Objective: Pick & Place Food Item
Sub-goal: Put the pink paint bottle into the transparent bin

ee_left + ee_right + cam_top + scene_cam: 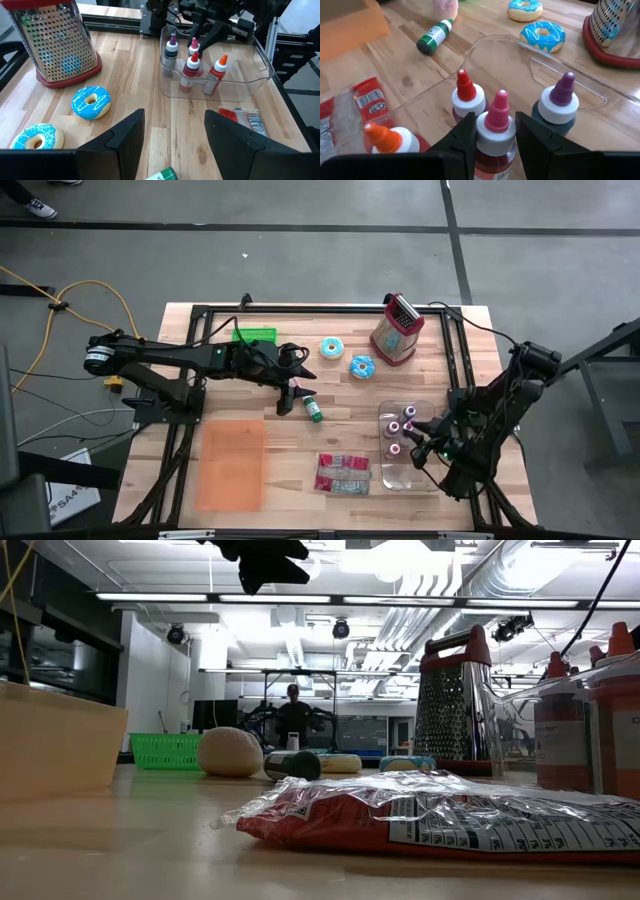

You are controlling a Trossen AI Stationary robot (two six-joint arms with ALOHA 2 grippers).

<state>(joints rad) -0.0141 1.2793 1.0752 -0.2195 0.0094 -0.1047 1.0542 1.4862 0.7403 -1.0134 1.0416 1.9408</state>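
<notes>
Four small squeeze bottles stand upright in a clear tray (pixel 385 480) on my right-hand side of the wooden table, and the one with the pink cap (pixel 497 125) looks to be the food item I am after. My right claw (pixel 495 140) sits over it, its two dark fingers closed against the white collar just below the cap, one on each side. I judge the bottle light, with a soft plastic body that would give under a squeeze and a smooth, tapering cap that could slip, so the stiff collar is the sensible place to hold. The red-capped bottle (pixel 466 92), the purple-capped one (pixel 560 100) and the orange-capped one (pixel 385 140) crowd close around it, so a straight lift seems safest. My left claw (pixel 175 140) hangs over the middle of the table with its fingers apart and nothing between them, near a small green bottle (pixel 313 412) lying on its side. My right wrist view best shows the contact at the collar; from overhead it looks small, though only that high view lays out the whole table – two blue-iced doughnuts (pixel 332 349), a red-based grater (pixel 397 330), a red snack packet (pixel 343 473) and an orange box (pixel 232 465). Across the table top, the level view gives mostly the packet and shows my left claw but not the right one's grip.
</notes>
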